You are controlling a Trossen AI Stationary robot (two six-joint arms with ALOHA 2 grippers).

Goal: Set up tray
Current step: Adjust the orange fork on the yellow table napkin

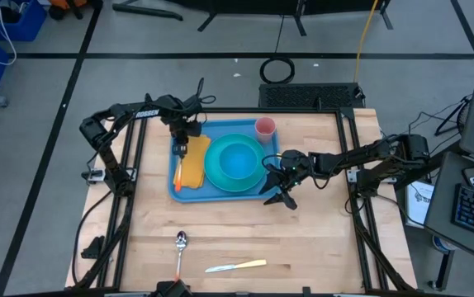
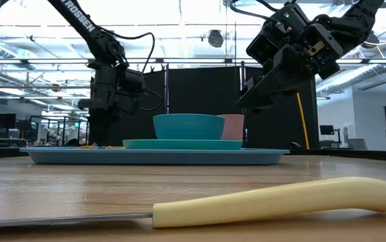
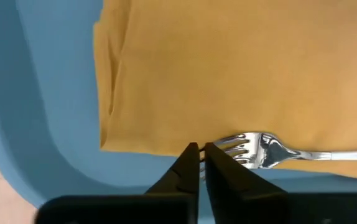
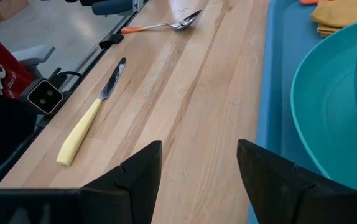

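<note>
The tray [image 1: 189, 191] is seen lying flat on the wooden surface [image 1: 303, 239], toward its far half. On the tray a teal plate [image 1: 220, 175] is set in the middle, with a teal bowl [image 1: 239, 157] upon it. A pink cup [image 1: 265, 127] is stood at the tray's far right corner. A folded yellow napkin [image 1: 194, 161] is laid on the tray's left part, and a fork [image 3: 272, 149] is laid across the napkin, its tines near the napkin's edge.

The left hand [image 3: 200, 152] is held low over the tray's left part, just at the fork's tines. Its fingers are pressed together; whether the tines are caught between the tips cannot be told.

The right hand [image 1: 280, 194] is held above the surface just off the tray's right near corner, fingers spread, nothing between them.

Off the tray, toward the near edge of the surface, a spoon [image 1: 181, 242] with an orange handle and a knife [image 1: 235, 266] with a pale yellow handle are laid well apart from the tray.
</note>
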